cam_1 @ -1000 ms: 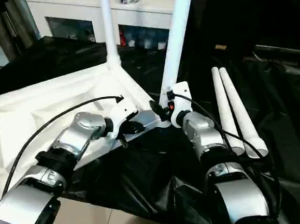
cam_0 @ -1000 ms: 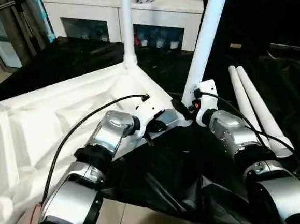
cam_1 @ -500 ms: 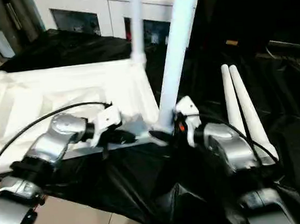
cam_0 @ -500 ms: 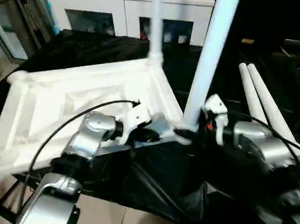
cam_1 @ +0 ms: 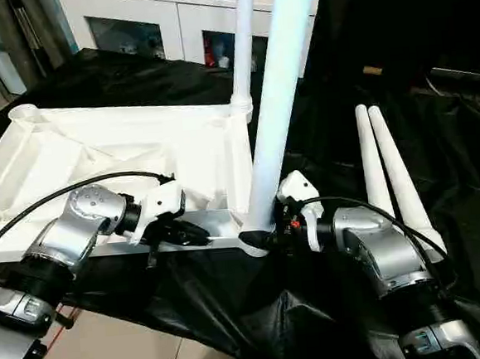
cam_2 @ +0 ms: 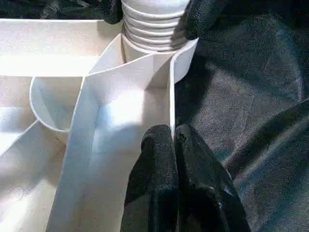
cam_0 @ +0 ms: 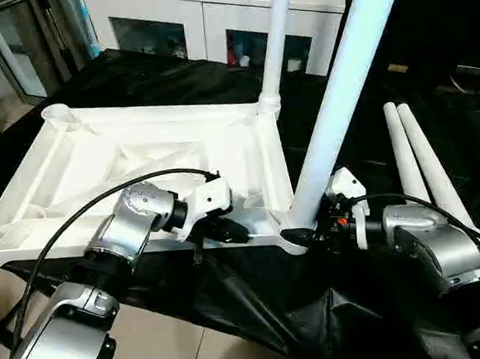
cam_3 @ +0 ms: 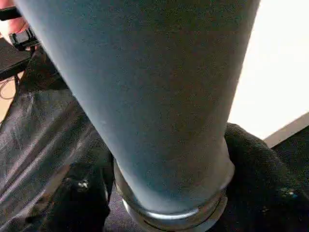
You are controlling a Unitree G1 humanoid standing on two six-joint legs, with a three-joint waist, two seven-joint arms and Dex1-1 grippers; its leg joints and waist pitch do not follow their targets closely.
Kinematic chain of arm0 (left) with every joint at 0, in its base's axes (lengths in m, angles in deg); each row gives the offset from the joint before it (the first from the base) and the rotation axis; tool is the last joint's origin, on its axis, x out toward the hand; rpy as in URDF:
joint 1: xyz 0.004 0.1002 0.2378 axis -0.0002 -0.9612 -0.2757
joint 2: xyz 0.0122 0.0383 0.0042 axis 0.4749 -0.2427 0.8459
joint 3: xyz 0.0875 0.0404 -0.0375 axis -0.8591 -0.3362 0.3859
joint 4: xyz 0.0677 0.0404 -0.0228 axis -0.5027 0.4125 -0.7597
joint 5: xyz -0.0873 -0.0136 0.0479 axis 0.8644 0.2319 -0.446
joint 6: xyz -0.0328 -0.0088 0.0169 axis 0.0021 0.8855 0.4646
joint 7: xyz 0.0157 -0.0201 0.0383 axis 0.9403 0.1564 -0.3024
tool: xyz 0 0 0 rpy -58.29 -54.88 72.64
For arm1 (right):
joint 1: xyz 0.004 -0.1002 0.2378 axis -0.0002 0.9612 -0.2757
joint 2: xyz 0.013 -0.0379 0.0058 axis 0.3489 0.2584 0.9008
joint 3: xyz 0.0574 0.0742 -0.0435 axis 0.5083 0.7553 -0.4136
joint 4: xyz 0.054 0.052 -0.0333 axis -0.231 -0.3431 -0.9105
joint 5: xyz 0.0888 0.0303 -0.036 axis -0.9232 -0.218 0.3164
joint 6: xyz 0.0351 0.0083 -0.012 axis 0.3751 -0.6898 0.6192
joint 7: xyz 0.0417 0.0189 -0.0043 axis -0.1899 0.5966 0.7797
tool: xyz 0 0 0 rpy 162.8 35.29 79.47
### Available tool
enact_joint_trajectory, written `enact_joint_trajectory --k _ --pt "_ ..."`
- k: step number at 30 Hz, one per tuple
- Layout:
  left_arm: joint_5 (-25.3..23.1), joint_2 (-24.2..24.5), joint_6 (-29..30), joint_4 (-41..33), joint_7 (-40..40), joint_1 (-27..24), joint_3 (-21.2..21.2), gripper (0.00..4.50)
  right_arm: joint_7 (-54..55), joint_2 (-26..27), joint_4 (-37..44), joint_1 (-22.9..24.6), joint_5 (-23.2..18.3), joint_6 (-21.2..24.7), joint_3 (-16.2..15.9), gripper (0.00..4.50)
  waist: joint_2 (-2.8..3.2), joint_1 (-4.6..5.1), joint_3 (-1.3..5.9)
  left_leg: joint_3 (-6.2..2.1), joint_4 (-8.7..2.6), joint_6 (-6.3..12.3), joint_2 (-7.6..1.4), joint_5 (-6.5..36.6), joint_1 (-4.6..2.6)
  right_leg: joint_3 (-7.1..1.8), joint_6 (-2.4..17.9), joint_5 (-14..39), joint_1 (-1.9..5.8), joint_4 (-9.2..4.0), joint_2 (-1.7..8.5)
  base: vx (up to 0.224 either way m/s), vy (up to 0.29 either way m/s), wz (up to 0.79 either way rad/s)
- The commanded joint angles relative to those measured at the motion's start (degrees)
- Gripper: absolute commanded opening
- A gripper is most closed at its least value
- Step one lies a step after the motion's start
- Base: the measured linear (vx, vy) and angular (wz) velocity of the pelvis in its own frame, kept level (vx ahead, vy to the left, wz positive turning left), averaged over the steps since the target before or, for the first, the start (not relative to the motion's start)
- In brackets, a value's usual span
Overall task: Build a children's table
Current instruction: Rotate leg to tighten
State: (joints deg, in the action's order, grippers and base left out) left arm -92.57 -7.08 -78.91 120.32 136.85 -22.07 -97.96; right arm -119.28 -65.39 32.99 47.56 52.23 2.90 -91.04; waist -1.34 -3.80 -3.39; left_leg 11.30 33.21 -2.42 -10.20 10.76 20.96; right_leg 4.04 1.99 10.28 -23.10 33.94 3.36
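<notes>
- The table top (cam_0: 138,154) lies upside down on a black cloth (cam_0: 258,303), ribbed underside up, in front of a white cabinet (cam_0: 210,15)
- Two legs stand in corner sockets: the far leg (cam_0: 274,35) upright at the far corner, the near leg (cam_0: 342,97) in the near corner on the robot's right, leaning a little
- Two spare legs (cam_0: 418,165) lie side by side on the cloth, to the right of the top and apart from it
- Left gripper (cam_2: 171,140): fingers closed on the thin rim wall of the top, one on each side of it, just beside the near socket; judged to be steadying the top
- Right gripper (cam_0: 315,233): fingers set around the threaded base of the near leg, one on each side of it; whether they press on it firmly I cannot tell
- Step in hand, as judged: seating the second leg in its socket
- Next move calls for turning or pressing this leg fully home while the top is kept from sliding, then fetching a spare leg
</notes>
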Motion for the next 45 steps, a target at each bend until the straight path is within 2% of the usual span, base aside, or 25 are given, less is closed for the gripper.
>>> enact_joint_trajectory --k 1,8,9,10,11,14,15,16,17,18,20,22,24,25,26,29,30,36,38,40,43,45 --pt "-0.2 -0.5 -0.9 -0.5 -0.1 -0.3 -1.0 0.00 -0.7 0.2 1.3 1.1 0.2 1.0 -1.5 2.84 0.03 -0.22 4.02 -1.35 -3.10 3.79 -3.66 6.6 -0.64 -3.24 13.1 6.9 3.45 -3.28 5.49 0.000 0.000 0.00" --pt "-0.5 -1.4 0.0 0.3 -2.4 0.0 -0.6 0.00 1.8 1.4 0.1 1.6 1.0 0.3 -1.3 2.79 0.05 -0.08 3.86 -1.46 -3.13 3.02 -3.66 8.1 -0.71 -3.24 12.5 9.7 3.27 -3.54 5.51 0.000 0.000 0.00" --pt "-0.7 -3.0 1.1 1.6 -5.5 0.9 0.2 0.00 6.7 3.6 -2.9 0.8 2.1 -0.6 -0.2 2.79 -0.10 0.05 3.83 -1.45 -3.11 2.71 -3.62 8.9 -0.78 -3.30 12.1 11.3 3.22 -3.74 5.55 0.000 0.000 0.00" --pt "-0.6 -3.7 1.5 2.1 -6.7 1.4 0.5 0.00 9.1 4.7 -4.4 0.2 2.6 -0.8 0.4 2.79 0.00 0.29 3.67 -1.45 -3.15 2.14 -3.48 10.2 -0.99 -3.25 12.0 13.8 2.82 -4.10 5.56 0.000 0.000 0.00" --pt "-0.6 -5.1 2.8 2.9 -8.7 2.2 1.0 0.00 13.8 6.8 -7.4 -1.0 3.3 -1.1 1.6 2.79 -0.05 0.50 3.55 -1.59 -3.20 1.17 -3.41 11.5 -1.07 -3.22 11.3 17.0 2.85 -4.40 5.62 0.000 0.000 0.00" --pt "-0.9 -7.1 4.8 4.0 -11.8 3.6 1.3 0.00 20.3 10.1 -12.2 -3.2 3.7 -1.0 3.4 2.78 0.08 1.27 3.46 -1.97 -3.47 -0.07 -3.37 13.6 -0.83 -3.14 9.7 21.8 2.88 -4.72 5.69 0.000 0.000 0.00" --pt "-0.9 -7.1 4.8 4.0 -11.8 3.6 1.3 0.00 20.3 10.1 -12.2 -3.2 3.7 -1.0 3.4 2.78 0.08 1.27 3.46 -1.97 -3.47 -0.07 -3.37 13.6 -0.83 -3.14 9.7 21.8 2.88 -4.72 5.69 0.000 0.000 0.00" --pt "-1.6 -9.5 5.8 5.6 -15.3 5.0 1.3 0.00 25.4 13.6 -16.7 -5.5 3.9 -1.4 4.3 2.78 0.09 1.54 3.50 -1.92 -3.37 -0.26 -3.37 14.5 -1.21 -3.25 9.6 21.9 2.53 -4.97 5.65 0.000 0.000 0.00" --pt "-1.7 -9.7 5.9 5.8 -15.6 5.1 1.3 0.00 25.8 13.8 -17.0 -5.7 3.9 -1.4 4.3 2.78 0.06 1.73 3.54 -1.88 -3.30 -0.29 -3.28 14.4 -1.18 -3.22 9.9 21.6 2.53 -4.91 5.63 0.000 0.000 0.00" --pt "-1.8 -11.1 6.5 6.6 -17.6 5.9 1.5 0.00 28.1 15.6 -19.0 -6.9 3.9 -1.7 4.6 2.77 0.33 1.90 3.45 -1.97 -3.31 -0.55 -3.18 14.9 -1.25 -3.19 9.9 22.2 2.52 -5.04 5.63 0.000 0.000 0.00" --pt "-1.9 -13.4 7.4 7.8 -20.5 7.0 1.8 0.00 31.8 18.4 -22.1 -8.8 4.1 -2.3 4.9 2.77 0.08 2.07 3.38 -2.00 -3.29 -0.54 -3.07 15.3 -1.30 -3.10 9.5 23.6 2.60 -5.28 5.58 0.000 0.000 0.00" --pt "-2.0 -15.1 7.6 8.4 -21.9 7.6 1.8 0.00 34.1 20.2 -24.9 -10.5 5.3 -3.8 4.6 2.77 0.10 2.00 3.41 -1.86 -3.24 -0.09 -3.01 14.8 -1.27 -3.23 9.5 23.1 2.51 -5.32 5.55 0.000 0.000 0.00" --pt "-2.0 -15.6 7.5 8.6 -22.1 7.7 1.8 0.00 34.2 20.9 -25.9 -11.0 5.0 -4.4 5.1 3.33 0.11 1.93 3.58 -1.86 -3.22 0.36 -3.08 14.2 -1.19 -3.22 9.7 21.5 2.71 -5.15 5.59 0.000 0.000 0.00" --pt "-2.0 -15.7 7.5 8.6 -22.1 7.7 1.8 0.00 33.9 21.2 -26.1 -11.2 4.6 -4.5 5.6 3.47 -0.11 1.85 3.61 -1.80 -3.26 0.75 -3.16 13.7 -1.19 -3.25 10.0 19.9 2.75 -5.02 5.48 0.000 0.000 0.00" --pt "-2.1 -15.7 7.5 8.7 -22.2 7.8 1.8 0.00 33.5 21.4 -26.5 -11.5 4.3 -4.6 6.0 3.47 0.08 1.85 3.65 -1.84 -3.30 0.97 -3.26 13.4 -1.16 -3.29 10.6 18.6 2.80 -4.76 5.53 0.000 0.000 0.00" --pt "-2.3 -15.3 7.4 8.8 -22.0 7.6 1.8 0.00 32.9 20.8 -26.7 -11.8 5.2 -5.6 5.7 3.59 0.06 1.74 3.76 -1.74 -3.29 1.25 -3.35 12.5 -1.19 -3.32 11.6 15.5 2.87 -4.45 5.50 0.000 0.000 0.00" --pt "-2.3 -15.3 7.4 8.8 -22.0 7.6 1.8 0.00 32.9 20.8 -26.7 -11.8 5.2 -5.6 5.7 3.88 0.10 1.78 3.70 -1.70 -3.32 1.38 -3.29 12.6 -1.13 -3.30 11.8 15.3 2.94 -4.43 5.49 0.000 0.000 0.00" --pt "-1.8 -13.0 5.1 7.6 -16.5 5.9 1.2 0.00 23.9 16.4 -22.1 -9.8 4.9 -6.4 4.0 3.88 -0.07 1.62 3.74 -1.69 -3.22 2.15 -3.25 12.5 -1.00 -3.32 11.2 16.4 3.17 -4.58 5.58 0.000 0.000 0.00" --pt "-1.0 -11.4 3.7 6.0 -12.6 4.5 0.6 0.00 18.5 13.2 -18.4 -7.7 4.6 -6.4 2.4 3.88 0.02 1.30 3.89 -1.58 -3.10 3.30 -3.33 10.6 -0.90 -3.44 11.7 12.9 3.33 -4.23 5.57 0.000 0.000 0.00" --pt "-0.8 -11.0 3.4 5.6 -11.7 4.2 0.6 0.00 16.8 12.2 -17.3 -7.0 4.3 -6.3 2.1 3.88 -0.05 1.33 4.00 -1.56 -3.08 3.64 -3.40 9.7 -0.83 -3.41 12.3 11.0 3.40 -3.97 5.53 0.000 0.000 0.00" --pt "0.1 -9.2 2.6 4.4 -8.3 3.2 0.7 0.00 9.9 8.3 -12.4 -4.5 2.7 -5.5 1.4 3.88 0.06 0.68 4.23 -1.52 -2.92 4.81 -3.56 7.6 -0.81 -3.33 13.5 6.6 3.73 -3.42 5.43 0.000 0.000 0.00" --pt "0.3 -8.3 2.2 4.2 -6.8 2.9 0.9 0.00 6.3 6.3 -9.7 -3.2 2.0 -4.9 1.0 3.88 0.09 0.37 4.14 -1.39 -2.91 5.14 -3.66 7.5 -0.70 -3.23 14.0 5.9 3.57 -3.36 5.40 0.000 0.000 0.00"
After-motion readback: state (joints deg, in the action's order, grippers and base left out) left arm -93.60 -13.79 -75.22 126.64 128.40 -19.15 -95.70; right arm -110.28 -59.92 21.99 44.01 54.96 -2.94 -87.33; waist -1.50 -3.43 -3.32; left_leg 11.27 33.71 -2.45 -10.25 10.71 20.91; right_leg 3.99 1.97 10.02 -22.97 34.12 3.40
